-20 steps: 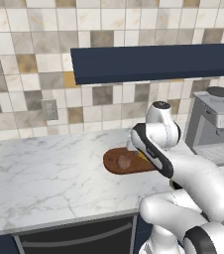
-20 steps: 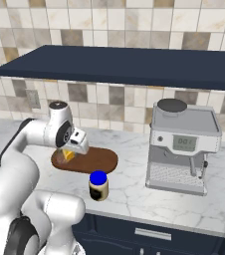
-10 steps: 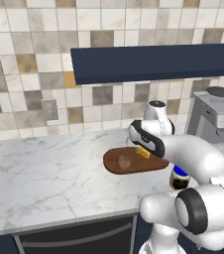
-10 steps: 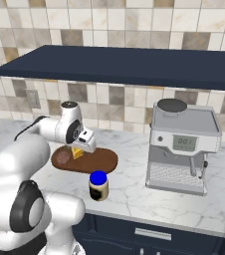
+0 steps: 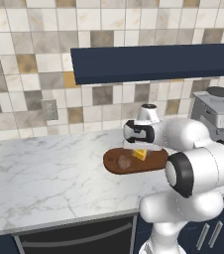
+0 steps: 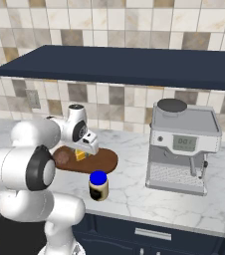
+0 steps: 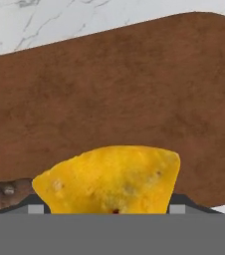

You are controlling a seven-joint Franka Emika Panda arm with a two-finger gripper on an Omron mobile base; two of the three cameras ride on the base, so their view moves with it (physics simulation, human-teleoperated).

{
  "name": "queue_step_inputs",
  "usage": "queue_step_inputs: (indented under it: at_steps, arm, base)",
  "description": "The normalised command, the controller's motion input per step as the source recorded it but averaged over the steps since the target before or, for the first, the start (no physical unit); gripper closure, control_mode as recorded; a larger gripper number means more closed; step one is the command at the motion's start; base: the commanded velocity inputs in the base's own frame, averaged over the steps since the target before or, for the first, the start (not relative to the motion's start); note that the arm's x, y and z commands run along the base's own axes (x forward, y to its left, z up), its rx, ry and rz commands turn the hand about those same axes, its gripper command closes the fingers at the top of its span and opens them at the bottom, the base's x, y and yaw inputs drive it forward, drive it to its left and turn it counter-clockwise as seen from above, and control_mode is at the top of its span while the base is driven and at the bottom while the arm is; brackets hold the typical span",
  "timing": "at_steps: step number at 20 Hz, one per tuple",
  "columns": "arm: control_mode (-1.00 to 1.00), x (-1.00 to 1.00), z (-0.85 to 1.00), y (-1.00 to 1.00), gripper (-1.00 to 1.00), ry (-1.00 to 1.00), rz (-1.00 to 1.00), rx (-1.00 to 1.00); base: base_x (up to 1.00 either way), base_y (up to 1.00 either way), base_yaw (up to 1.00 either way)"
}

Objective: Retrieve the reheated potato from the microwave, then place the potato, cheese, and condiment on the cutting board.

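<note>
The cutting board lies on the marble counter, a dark reddish-brown oval. The potato rests on its left end. Just right of the potato, my gripper points down over the board, shut on the cheese. The yellow wedge sits at or just above the wood; contact is hard to tell. The condiment stands on the counter in front of the board. The microwave is out of view.
A steel coffee machine stands on the counter right of the board. A dark blue shelf hangs above the counter. The counter's front edge runs close in front of the jar.
The hand with the cheese has shifted a little toward the board's middle, beside the potato. The arm's elbow has swung higher and nearer the cameras. The jar and the potato have stayed put.
</note>
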Motion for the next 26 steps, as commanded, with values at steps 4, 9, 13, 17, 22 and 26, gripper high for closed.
queue_step_inputs:
  at_steps: [4, 9, 13, 17, 22, 26]
  arm:
    - [-1.0, 0.26, -0.27, 0.01, 1.0, 0.07, 0.0, 0.02]
    - [-1.0, 0.13, -0.28, 0.06, 1.0, 0.01, -0.01, 0.02]
    - [-1.0, 0.07, -0.26, 0.05, 1.0, 0.0, -0.01, 0.0]
    - [-1.0, 0.05, -0.25, 0.01, 1.0, 0.0, -0.02, 0.0]
    - [-1.0, 0.06, -0.21, 0.0, -1.0, 0.0, -0.02, 0.0]
    - [-1.0, 0.0, -0.11, 0.0, -1.0, 0.0, -0.01, 0.0]
  base:
    - [0.0, 0.0, 0.0]
    - [0.0, 0.0, 0.0]
    - [0.0, 0.0, 0.0]
    - [0.0, 0.0, 0.0]
    - [0.0, 0.0, 0.0]
    - [0.0, 0.0, 0.0]
